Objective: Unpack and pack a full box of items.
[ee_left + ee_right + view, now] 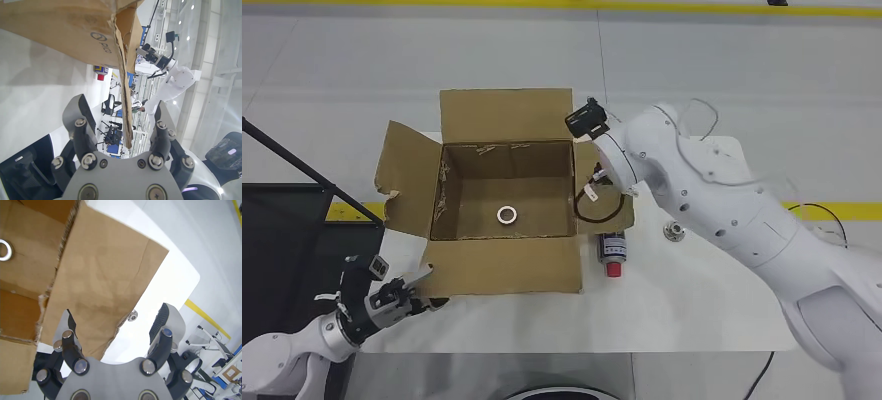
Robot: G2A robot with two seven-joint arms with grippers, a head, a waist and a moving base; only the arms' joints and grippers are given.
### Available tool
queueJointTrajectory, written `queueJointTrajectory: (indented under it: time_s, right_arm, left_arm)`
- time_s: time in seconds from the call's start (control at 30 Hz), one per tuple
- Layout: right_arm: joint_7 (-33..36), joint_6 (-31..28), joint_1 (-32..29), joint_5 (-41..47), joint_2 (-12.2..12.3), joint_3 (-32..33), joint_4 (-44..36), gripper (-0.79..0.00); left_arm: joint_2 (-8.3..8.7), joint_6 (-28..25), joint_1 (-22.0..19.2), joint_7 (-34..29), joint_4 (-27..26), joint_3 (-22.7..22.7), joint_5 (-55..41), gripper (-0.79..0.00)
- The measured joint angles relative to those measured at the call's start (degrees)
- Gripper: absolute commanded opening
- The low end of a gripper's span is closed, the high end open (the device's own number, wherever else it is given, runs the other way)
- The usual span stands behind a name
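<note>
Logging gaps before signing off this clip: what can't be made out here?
Right flap: top view, mostly under the right arm.
Right gripper: right wrist view, one finger in front of the flap; contact unclear.
Small metal part: top view, too small to identify; right wrist view, half behind the flap.
Red-capped bottle: left wrist view, partly behind the box.

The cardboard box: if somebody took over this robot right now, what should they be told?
Left gripper: open, edge of the near flap between its fingers.
Right gripper: open, corner of the right flap between its fingers.
Box: open on the table, one metal ring on its floor.
Beside it on the table: red-capped canister, small metal flange.
Done: box opened, nearly emptied.
Left: ring out, or items back in; which phase is unclear.
</note>
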Motion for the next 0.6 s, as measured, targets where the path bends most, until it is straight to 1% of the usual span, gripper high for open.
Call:
queueJointTrajectory:
  time_s: [0.13, 0.23, 0.33, 0.43, 0.6]
  right_arm:
    - [-2.41, 2.39, -0.14, -1.22, -0.49, 1.56, -6.14, 0.000]
    - [-4.69, 2.50, -0.16, 0.19, -1.88, 1.48, -8.44, 0.000]
    - [-9.24, -1.53, 0.11, 3.60, -4.26, 0.06, -5.24, 0.000]
    - [-13.67, -5.14, 0.54, 7.18, -7.55, -2.32, 0.55, 0.000]
    - [-20.84, -8.24, -0.09, 12.15, -13.99, -6.11, 12.68, 0.000]
  left_arm:
    - [0.02, -0.74, 0.85, 1.47, -0.60, -1.00, -0.83, 0.000]
    - [-0.02, -1.48, 1.69, 3.23, -1.05, -1.94, -1.31, 0.000]
    - [-0.09, -2.03, 2.49, 5.29, -1.32, -2.99, -2.05, 0.000]
    - [-0.20, -2.53, 3.34, 7.59, -1.59, -3.99, -2.47, 0.000]
    - [-0.45, -3.20, 4.96, 11.36, -1.83, -5.44, -3.48, 0.000]
